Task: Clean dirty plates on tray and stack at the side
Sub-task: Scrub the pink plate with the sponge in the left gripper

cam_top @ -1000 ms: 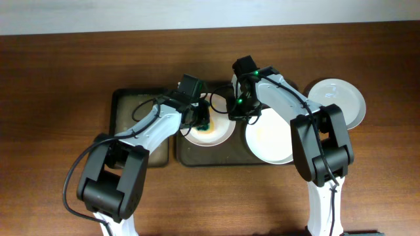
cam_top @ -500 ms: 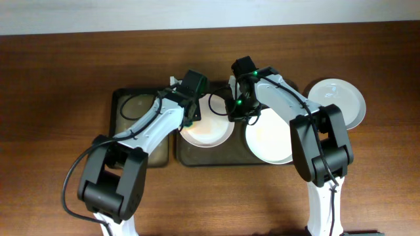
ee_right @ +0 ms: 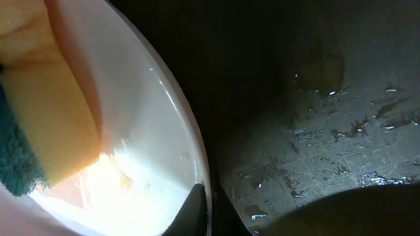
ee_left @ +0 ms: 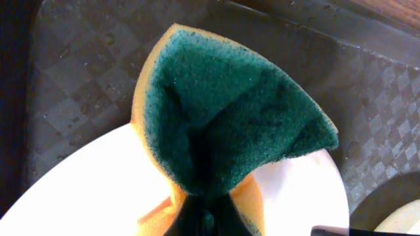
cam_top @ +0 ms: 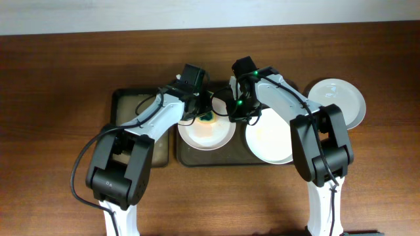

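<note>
The plate (cam_top: 207,133) lay at the 9 o'clock end of the tray (cam_top: 226,156). The sponge (ee_left: 223,124), clamped in the left jaws, pressed near its 12 o'clock edge. The right jaws were clamped on its rim at about 2 o'clock. I think a hard push could send the sponge over the rim, or twist the wet plate out of that thin hold.

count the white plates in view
3. One plate on the left half of the tray, under the sponge; a second plate on its right half; a third plate off it, on the table at far right. None looks hidden.
</note>
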{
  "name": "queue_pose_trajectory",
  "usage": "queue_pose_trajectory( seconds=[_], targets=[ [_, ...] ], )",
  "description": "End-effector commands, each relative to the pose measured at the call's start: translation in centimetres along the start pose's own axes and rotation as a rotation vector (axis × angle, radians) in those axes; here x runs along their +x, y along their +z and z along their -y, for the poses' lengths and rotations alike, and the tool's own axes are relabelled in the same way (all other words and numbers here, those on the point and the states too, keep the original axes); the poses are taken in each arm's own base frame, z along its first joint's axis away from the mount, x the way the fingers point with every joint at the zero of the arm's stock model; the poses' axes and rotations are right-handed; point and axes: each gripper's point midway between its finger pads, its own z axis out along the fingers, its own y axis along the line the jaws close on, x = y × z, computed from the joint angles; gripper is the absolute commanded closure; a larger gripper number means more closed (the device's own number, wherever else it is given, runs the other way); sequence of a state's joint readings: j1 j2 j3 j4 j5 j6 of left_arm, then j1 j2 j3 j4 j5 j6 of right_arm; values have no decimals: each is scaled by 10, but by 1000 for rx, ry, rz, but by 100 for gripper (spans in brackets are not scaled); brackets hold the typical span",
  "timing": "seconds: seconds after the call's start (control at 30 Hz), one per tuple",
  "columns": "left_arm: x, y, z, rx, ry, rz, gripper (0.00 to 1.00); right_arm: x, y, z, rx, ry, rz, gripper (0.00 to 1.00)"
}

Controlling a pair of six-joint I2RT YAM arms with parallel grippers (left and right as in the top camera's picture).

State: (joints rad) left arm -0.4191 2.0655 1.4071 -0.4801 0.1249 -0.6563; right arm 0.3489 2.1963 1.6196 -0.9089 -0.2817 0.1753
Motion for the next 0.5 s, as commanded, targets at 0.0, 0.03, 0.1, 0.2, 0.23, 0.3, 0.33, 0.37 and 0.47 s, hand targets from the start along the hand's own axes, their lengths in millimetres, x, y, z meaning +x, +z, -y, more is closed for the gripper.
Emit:
queue_pose_trajectory(
  seconds=[0.0,0.03,0.1,0.2,0.23,0.3,0.33,0.37,0.47],
  targets=[
    [26,24,-32,-120,-12,-92,100,4,10,12,62,-18,-20,96],
    [23,21,-41,-169,-12,-75,100,4,10,12,62,-18,-20,96],
    [18,14,-60,-262,-15,-49,100,4,10,12,62,-18,-20,96],
    [6,-10,-92,-424,-19,0,100,3,10,17,89,-18,-16,96],
    [2,-19,-99,-465,-18,18,100,3,10,18,98,-19,-14,96],
    [-8,-43,-111,-551,-11,71,100,2,9,22,122,-19,-10,96],
    [-11,-52,-113,-571,-8,92,100,2,9,22,121,-19,-9,96],
    [-16,-63,-114,-588,-6,117,100,2,9,22,121,-20,-8,96],
    [-24,-89,-111,-590,-9,170,100,0,9,22,119,-21,-1,96]
  ],
)
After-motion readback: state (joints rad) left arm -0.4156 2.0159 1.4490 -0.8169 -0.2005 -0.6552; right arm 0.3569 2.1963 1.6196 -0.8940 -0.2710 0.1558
